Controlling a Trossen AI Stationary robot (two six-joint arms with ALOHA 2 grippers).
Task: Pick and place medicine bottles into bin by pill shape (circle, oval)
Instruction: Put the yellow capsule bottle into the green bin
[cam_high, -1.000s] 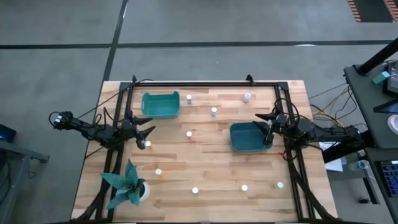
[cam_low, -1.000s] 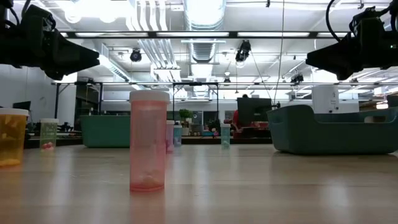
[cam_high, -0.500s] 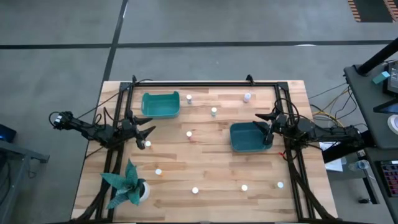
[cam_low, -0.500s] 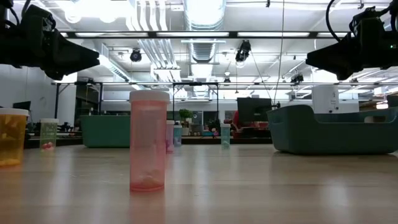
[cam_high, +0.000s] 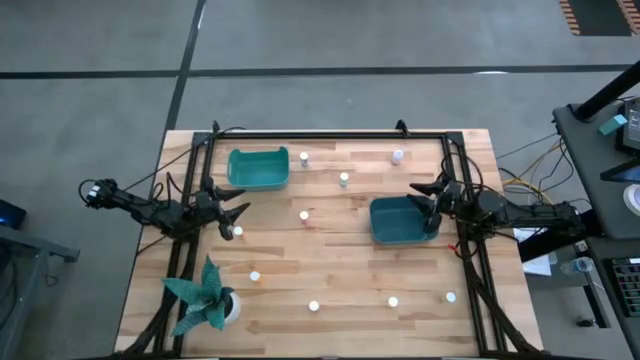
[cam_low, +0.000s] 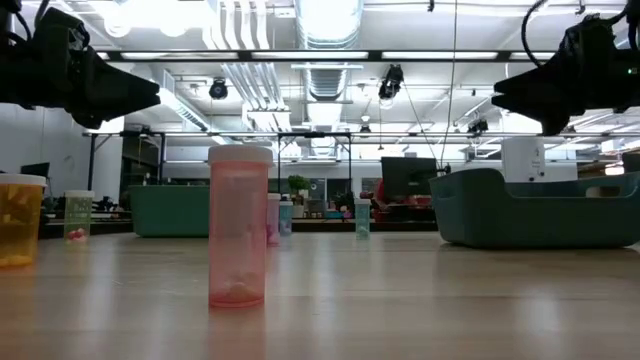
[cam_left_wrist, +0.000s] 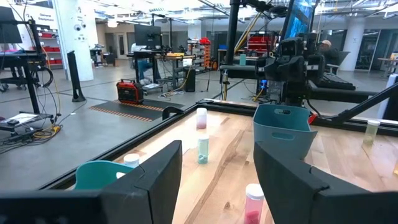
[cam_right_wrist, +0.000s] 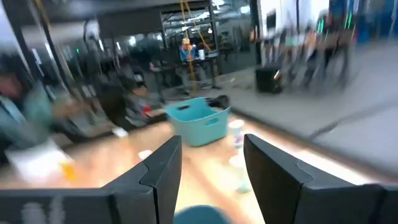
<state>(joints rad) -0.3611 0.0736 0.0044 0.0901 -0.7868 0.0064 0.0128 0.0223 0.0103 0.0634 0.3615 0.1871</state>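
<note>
Several small medicine bottles stand upright on the wooden table, showing as white caps from above, among them one (cam_high: 305, 215) at the middle and one (cam_high: 238, 231) near my left gripper. In the low view they are tinted, such as the pink one (cam_low: 239, 225). One teal tray (cam_high: 258, 167) sits at the far left, another (cam_high: 402, 220) at the right. My left gripper (cam_high: 244, 203) hovers open and empty above the table's left side. My right gripper (cam_high: 416, 192) hovers open and empty over the right tray's far edge.
A teal paper plant in a white pot (cam_high: 205, 295) stands at the near left corner. A black frame (cam_high: 330, 135) runs along the table's far and side edges. Bottles stand along the near side (cam_high: 313, 306) and the far side (cam_high: 398, 155).
My right gripper has turned slightly in place above the right tray. The bottles and trays have stayed where they were.
</note>
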